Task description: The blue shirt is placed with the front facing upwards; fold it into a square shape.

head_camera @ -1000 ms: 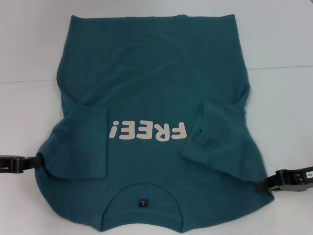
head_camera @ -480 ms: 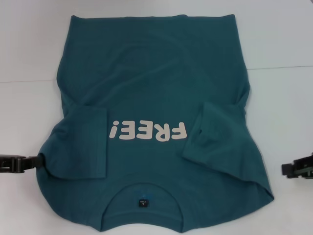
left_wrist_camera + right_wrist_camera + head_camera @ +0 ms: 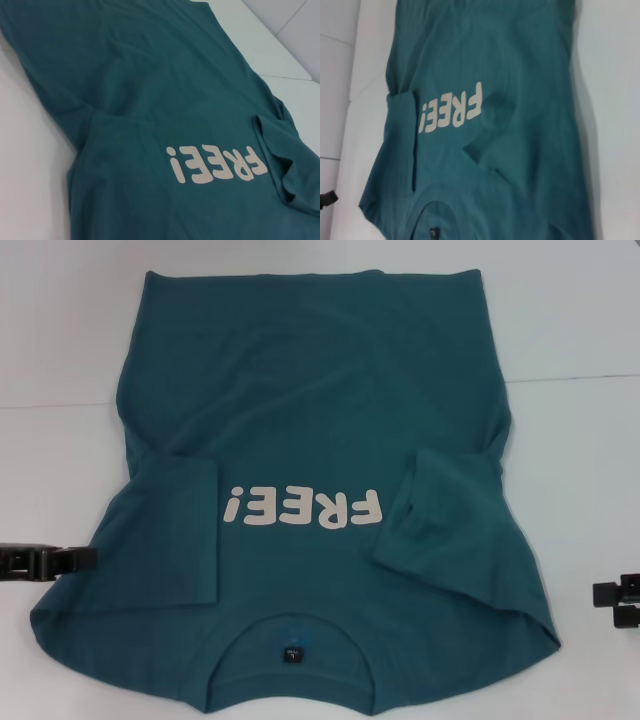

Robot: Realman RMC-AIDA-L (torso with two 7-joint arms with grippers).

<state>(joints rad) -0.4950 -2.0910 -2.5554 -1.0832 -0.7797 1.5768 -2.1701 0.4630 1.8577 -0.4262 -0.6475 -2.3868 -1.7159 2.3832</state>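
Lying face-up on the white counter: the blue shirt, both sleeves folded in over the chest (collar nearest the robot). Left hand at its left edge, right hand well clear to the right; cannot tell whether the left is open or closed; the right is open and empty.

One blue shirt — two hands — left hand, right hand.

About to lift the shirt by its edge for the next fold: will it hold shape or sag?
The shirt will probably sag: its sleeves already lie folded over soft and creased. It looks thin, so likely light. On the smooth table, it may slide when dragged.
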